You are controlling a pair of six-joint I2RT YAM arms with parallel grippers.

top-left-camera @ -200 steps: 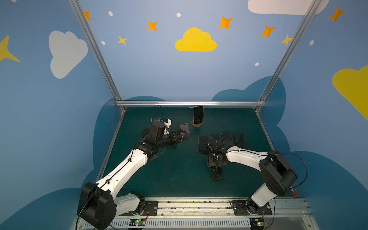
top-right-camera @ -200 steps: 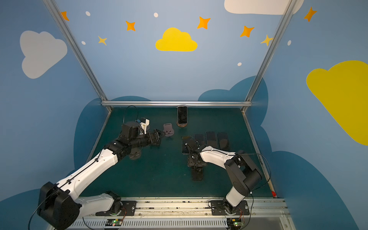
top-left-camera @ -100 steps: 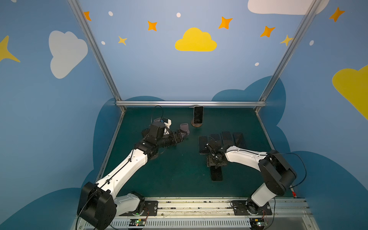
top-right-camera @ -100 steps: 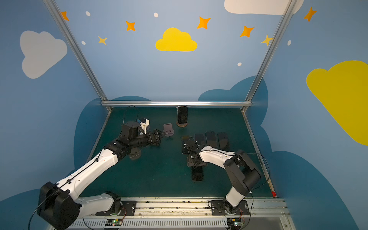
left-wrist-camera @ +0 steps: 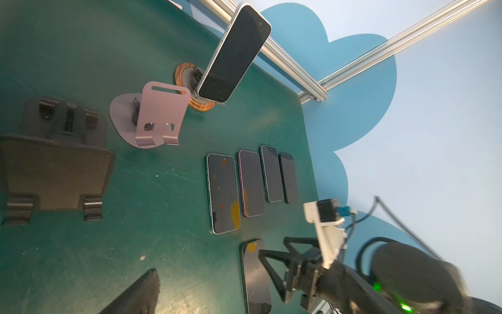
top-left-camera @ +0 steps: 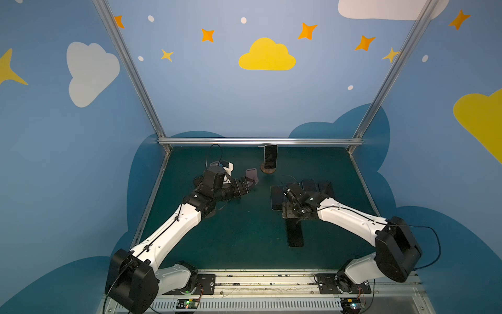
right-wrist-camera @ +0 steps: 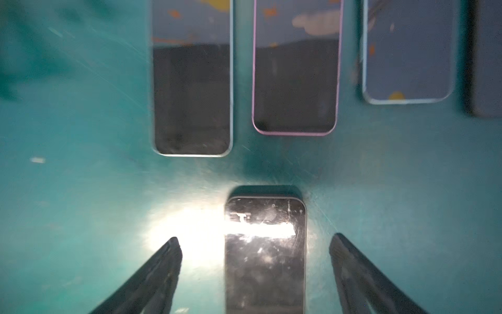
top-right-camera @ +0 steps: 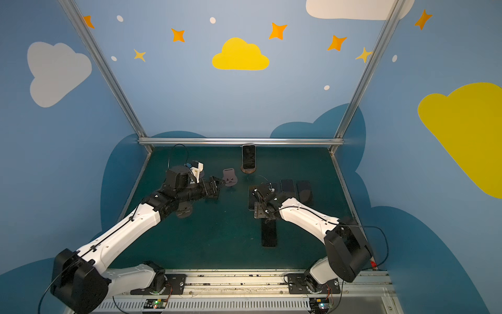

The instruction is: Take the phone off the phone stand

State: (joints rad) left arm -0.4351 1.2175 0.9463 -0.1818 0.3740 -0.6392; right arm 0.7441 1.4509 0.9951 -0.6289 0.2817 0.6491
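Observation:
At the back of the table a dark-screened phone (top-left-camera: 270, 159) (top-right-camera: 248, 159) (left-wrist-camera: 235, 54) leans upright on a round wooden phone stand (top-left-camera: 268, 170) (left-wrist-camera: 182, 71). My left gripper (top-left-camera: 249, 185) (top-right-camera: 219, 185) is open beside an empty lilac stand (top-left-camera: 251, 174) (left-wrist-camera: 160, 114), left of and in front of the phone; one finger (left-wrist-camera: 135, 293) shows in the left wrist view. My right gripper (top-left-camera: 292, 217) (top-right-camera: 265, 217) (right-wrist-camera: 255, 242) is open above the far end of another phone (top-left-camera: 295, 233) (right-wrist-camera: 264, 255) lying flat, with a gap on each side.
Several phones (top-left-camera: 277, 197) (left-wrist-camera: 251, 183) (right-wrist-camera: 191, 81) lie face up in a row just behind my right gripper. An empty black stand (left-wrist-camera: 54, 174) sits beside the lilac one, under my left arm. Aluminium rails (top-left-camera: 258, 141) edge the green table.
My right gripper's jaws have spread apart off the flat phone, which stays on the table, and the gripper has drawn slightly back. The left arm has not moved.

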